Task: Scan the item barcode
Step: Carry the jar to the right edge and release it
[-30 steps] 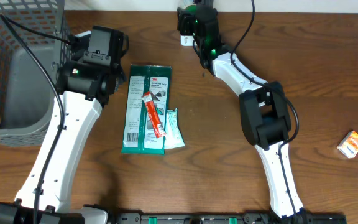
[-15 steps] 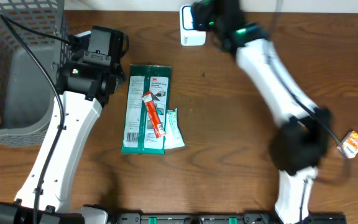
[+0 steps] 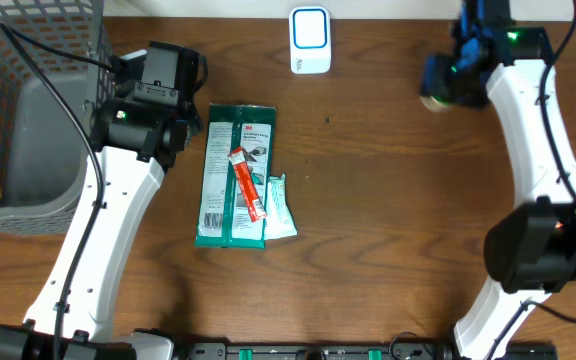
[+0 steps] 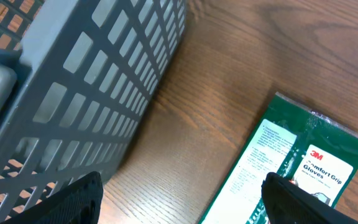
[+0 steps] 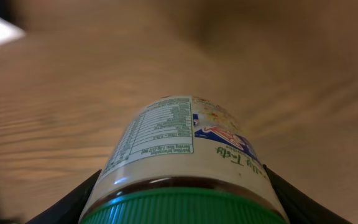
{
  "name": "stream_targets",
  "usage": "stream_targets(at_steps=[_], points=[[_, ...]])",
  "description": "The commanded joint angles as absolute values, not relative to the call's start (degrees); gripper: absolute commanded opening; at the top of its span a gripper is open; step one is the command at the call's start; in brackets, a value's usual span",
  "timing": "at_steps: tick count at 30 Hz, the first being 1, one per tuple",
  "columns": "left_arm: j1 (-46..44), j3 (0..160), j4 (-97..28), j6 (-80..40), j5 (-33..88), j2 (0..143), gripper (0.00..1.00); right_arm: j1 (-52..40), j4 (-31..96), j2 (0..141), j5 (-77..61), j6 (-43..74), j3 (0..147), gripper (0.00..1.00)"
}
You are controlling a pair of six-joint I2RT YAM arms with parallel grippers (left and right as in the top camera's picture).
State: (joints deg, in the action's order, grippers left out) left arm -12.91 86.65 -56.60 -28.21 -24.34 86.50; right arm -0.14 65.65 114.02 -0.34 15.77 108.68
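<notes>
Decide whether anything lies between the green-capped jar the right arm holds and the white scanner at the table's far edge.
Nothing visible does: only bare brown wooden table lies between the green-capped white-labelled jar and the white blue-faced scanner.

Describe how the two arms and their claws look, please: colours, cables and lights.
The left arm and the right arm have smooth white links joined by bulky black joints. A thin black cable runs along each, and a small green light glows near each wrist. The left claw and the right claw have plain black fingers.
</notes>
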Motion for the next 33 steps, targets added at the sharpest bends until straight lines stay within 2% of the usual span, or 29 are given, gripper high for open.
stream_targets(at_steps=[1,8,15,16,17,18,19,20,28,33], points=[[-12.8,86.3,-56.8,-27.5,-25.1,86.8,0.82,5.2,63.9,113.7,-0.8,14.0,103.4,0.01],[-12.8,86.4,-56.8,-27.5,-25.1,86.8,0.82,18.2,54.8,113.8,-1.2,14.1,89.7,0.01],[-12.8,86.4,-56.8,-27.5,-25.1,86.8,0.82,28.0,51.8,113.8,-1.2,14.1,84.9,0.01],[-12.8,86.4,-56.8,-27.5,-25.1,86.8,0.82,28.8,51.8,113.8,-1.6,14.1,84.9,0.06],[-12.8,86.4,-56.8,-27.5,-25.1,86.8,0.82,29.6,51.8,113.8,-2.1,14.1,84.9,0.26],[-12.8,86.4,-56.8,-27.5,-25.1,86.8,0.82,30.1,51.8,113.8,-2.7,14.1,84.9,0.61],[-12.8,86.4,-56.8,-27.5,-25.1,86.8,0.82,30.5,51.8,113.8,-3.2,14.1,84.9,0.83],[-12.8,86.4,-56.8,-27.5,-25.1,86.8,0.82,30.9,51.8,113.8,-3.6,14.1,84.9,0.99],[-12.8,86.4,-56.8,-27.5,-25.1,86.8,0.82,31.2,53.8,113.8,-3.6,14.1,85.6,0.99],[-12.8,86.4,-56.8,-27.5,-25.1,86.8,0.82,31.3,62.0,113.8,-3.3,13.9,92.5,0.99]])
